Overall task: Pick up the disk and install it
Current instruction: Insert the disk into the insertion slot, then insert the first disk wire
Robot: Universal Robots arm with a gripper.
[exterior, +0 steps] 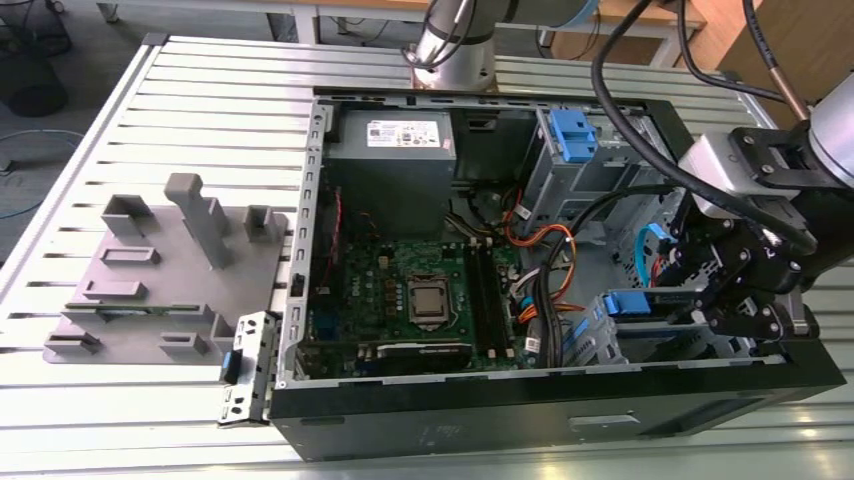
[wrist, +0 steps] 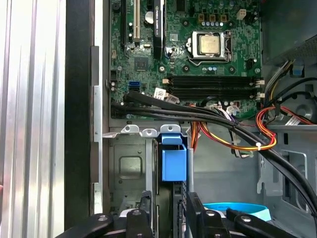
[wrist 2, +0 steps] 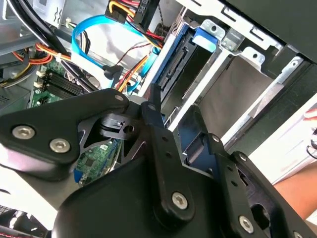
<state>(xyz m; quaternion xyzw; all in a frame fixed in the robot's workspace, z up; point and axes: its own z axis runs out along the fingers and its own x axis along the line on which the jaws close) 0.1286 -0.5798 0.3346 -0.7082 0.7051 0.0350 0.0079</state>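
Disk (wrist: 174,159) on edge in the drive cage (wrist: 126,168) of an open computer case (exterior: 534,420), with the gripper (wrist: 168,197) at it.
In the first wrist view the disk's blue carrier end sits in a cage slot, just beside the motherboard (wrist: 148,59), with a black cable bundle (wrist: 198,115) crossing between them. The gripper straddles the disk's edge; whether the jaws are clamped on it or slightly apart I cannot tell. The case lies on a slatted metal worktop (exterior: 200,90).

table (exterior: 160,90): ribbed metal slats | floor (exterior: 80,60): grey | wooden boards (exterior: 714,35) behind
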